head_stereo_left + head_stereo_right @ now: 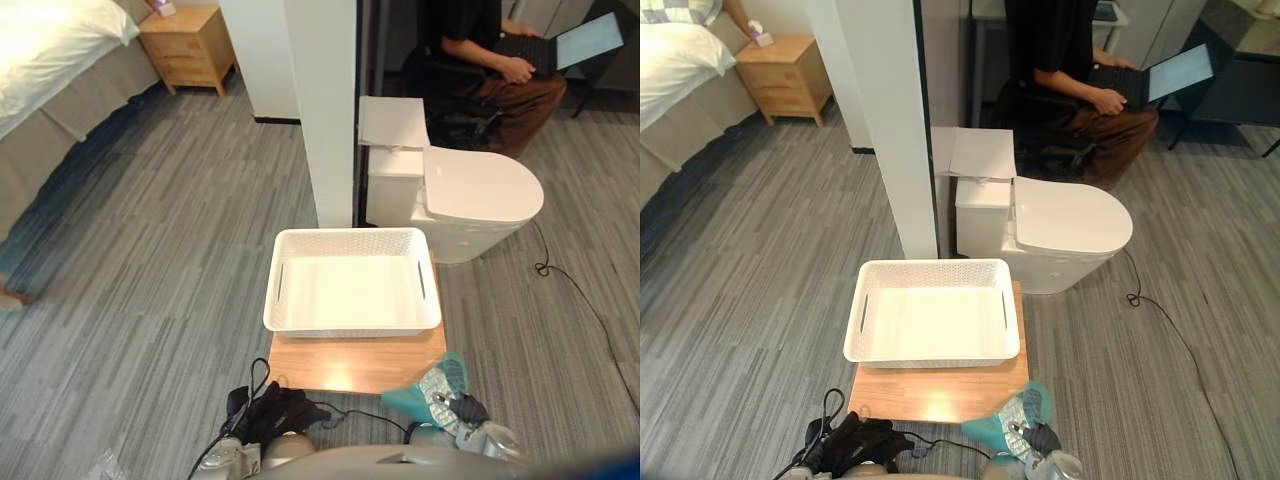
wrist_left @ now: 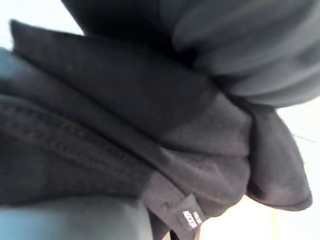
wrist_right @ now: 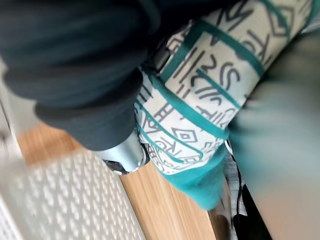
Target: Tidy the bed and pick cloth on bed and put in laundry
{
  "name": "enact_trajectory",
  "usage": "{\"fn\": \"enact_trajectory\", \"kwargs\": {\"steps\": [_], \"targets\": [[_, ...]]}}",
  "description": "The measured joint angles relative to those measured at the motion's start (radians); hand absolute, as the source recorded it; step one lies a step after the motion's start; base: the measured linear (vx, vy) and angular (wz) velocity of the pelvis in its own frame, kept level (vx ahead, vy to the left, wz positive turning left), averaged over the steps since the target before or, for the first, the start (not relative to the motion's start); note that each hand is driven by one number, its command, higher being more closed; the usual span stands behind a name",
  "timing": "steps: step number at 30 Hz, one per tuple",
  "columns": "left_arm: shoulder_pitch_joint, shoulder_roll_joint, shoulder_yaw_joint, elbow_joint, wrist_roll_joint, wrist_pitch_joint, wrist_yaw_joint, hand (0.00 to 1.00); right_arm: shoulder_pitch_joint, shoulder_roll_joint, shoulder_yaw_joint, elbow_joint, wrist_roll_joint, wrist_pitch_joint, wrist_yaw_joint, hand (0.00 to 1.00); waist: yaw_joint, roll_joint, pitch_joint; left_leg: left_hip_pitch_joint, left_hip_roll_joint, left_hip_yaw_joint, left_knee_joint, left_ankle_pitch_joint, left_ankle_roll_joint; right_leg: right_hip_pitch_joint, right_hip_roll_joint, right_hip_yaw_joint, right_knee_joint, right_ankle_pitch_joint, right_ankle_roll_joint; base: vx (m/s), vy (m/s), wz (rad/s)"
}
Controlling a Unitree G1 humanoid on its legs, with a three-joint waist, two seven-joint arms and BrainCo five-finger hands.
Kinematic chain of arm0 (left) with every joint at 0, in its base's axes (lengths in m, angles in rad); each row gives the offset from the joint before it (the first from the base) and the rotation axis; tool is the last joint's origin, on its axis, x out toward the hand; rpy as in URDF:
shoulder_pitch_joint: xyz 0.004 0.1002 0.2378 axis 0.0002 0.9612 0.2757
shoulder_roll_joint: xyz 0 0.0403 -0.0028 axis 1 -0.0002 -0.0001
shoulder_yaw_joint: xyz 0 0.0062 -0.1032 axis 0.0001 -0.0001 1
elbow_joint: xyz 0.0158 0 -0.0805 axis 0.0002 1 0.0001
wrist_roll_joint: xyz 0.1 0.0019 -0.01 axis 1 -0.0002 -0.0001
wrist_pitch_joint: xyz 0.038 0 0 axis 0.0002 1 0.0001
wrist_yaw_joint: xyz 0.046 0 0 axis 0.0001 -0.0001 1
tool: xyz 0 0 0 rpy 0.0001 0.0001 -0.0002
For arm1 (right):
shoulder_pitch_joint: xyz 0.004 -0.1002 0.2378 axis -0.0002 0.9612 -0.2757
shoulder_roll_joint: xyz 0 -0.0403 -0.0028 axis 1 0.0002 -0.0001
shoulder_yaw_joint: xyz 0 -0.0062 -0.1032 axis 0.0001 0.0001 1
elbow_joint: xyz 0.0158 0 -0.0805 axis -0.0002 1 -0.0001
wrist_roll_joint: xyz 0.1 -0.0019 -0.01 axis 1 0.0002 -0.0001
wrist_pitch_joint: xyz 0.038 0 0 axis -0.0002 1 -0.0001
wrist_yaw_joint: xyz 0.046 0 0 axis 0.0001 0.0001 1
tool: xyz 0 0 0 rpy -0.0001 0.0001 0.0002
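A white laundry basket (image 1: 350, 318) stands empty on a low wooden board (image 1: 355, 362) just in front of me. At the bottom left, a black cloth (image 1: 278, 412) is bunched over my left hand (image 1: 232, 458); the left wrist view shows the black cloth (image 2: 125, 130) pressed close under the hand's ribbed cover. My right hand (image 1: 482, 432) sits at the bottom right, near the board's front right corner. It is shut on a teal cloth with a white and grey pattern (image 1: 432, 392). A silver finger (image 3: 125, 152) lies against that cloth (image 3: 200, 110).
A white pillar (image 1: 325, 100) rises right behind the basket, with a white toilet (image 1: 480, 195) to its right. A seated person with a laptop (image 1: 505, 60) is behind the toilet. The bed (image 1: 40, 50) and a wooden nightstand (image 1: 188, 45) are at the far left.
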Motion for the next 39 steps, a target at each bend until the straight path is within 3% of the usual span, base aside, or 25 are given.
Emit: {"fn": "enact_trajectory", "kwargs": {"steps": [4,7,10,12,18,22,27,30,39], "targets": [[-0.003,0.001,0.010,-0.001,0.002,-0.002,-0.001,1.00,0.026,0.012,-0.039,-0.001,0.049,-0.013,-0.061,1.00,-0.003,-0.008,-0.007,0.010,-0.021,0.001,-0.033,0.014,0.007,0.026,0.001,0.004,-0.074,0.048,0.008,-0.10,0.023,-0.04],[-0.002,0.001,0.011,-0.002,0.002,0.000,-0.004,1.00,0.037,0.011,-0.073,-0.008,0.040,-0.091,-0.125,1.00,-0.002,-0.010,-0.018,0.027,-0.037,0.004,-0.071,0.034,0.011,0.035,0.000,0.010,-0.100,0.067,0.009,-0.08,0.010,-0.05],[0.004,0.000,0.017,-0.014,0.000,0.020,-0.006,1.00,0.042,-0.007,-0.099,-0.170,-0.012,-0.153,-0.185,1.00,-0.004,-0.008,-0.023,0.038,-0.048,0.011,-0.095,0.046,0.013,0.033,0.000,0.023,-0.120,0.078,0.005,-0.08,0.005,-0.13],[0.011,0.001,0.019,-0.031,-0.003,0.033,-0.010,1.00,0.020,-0.046,-0.094,-0.302,-0.043,-0.165,-0.186,1.00,-0.002,-0.010,-0.025,0.034,-0.053,0.012,-0.095,0.045,0.012,0.033,-0.001,0.027,-0.138,0.092,0.004,-0.08,0.006,-0.11],[0.037,0.006,0.021,-0.035,-0.046,0.051,-0.024,1.00,-0.161,-0.201,-0.040,-0.565,-0.158,-0.168,-0.076,1.00,0.001,-0.020,-0.060,0.002,-0.069,-0.050,-0.096,0.029,0.009,0.032,-0.002,0.016,-0.177,0.120,0.011,-0.01,-0.005,0.04],[0.090,0.004,0.051,-0.053,-0.037,0.039,-0.048,1.00,-0.234,-0.283,-0.027,-0.746,-0.154,-0.131,0.019,1.00,0.018,-0.019,-0.080,-0.004,-0.070,-0.080,-0.095,0.038,0.023,0.040,0.000,-0.005,-0.190,0.128,0.019,0.08,-0.019,0.11],[0.128,0.003,0.051,-0.063,-0.036,0.023,-0.052,1.00,-0.237,-0.283,0.034,-0.911,-0.154,-0.128,0.114,1.00,0.020,-0.016,-0.083,-0.005,-0.067,-0.151,-0.095,0.038,0.023,0.069,0.001,-0.049,-0.192,0.128,0.019,0.06,-0.030,0.21],[0.130,-0.001,0.058,-0.076,-0.026,0.011,-0.069,1.00,-0.286,-0.283,0.096,-0.940,-0.154,-0.088,0.162,1.00,0.028,-0.016,-0.084,-0.007,-0.067,-0.168,-0.095,0.038,0.022,0.074,0.001,-0.064,-0.192,0.128,0.019,-0.03,-0.015,0.16],[0.139,-0.026,0.092,-0.076,-0.026,-0.018,-0.091,1.00,-0.463,-0.268,0.268,-0.880,-0.197,0.060,0.130,1.00,0.063,-0.015,-0.083,-0.034,-0.068,-0.238,-0.101,0.064,0.028,0.088,0.001,-0.124,-0.192,0.119,0.012,-0.07,-0.023,0.21]]}}
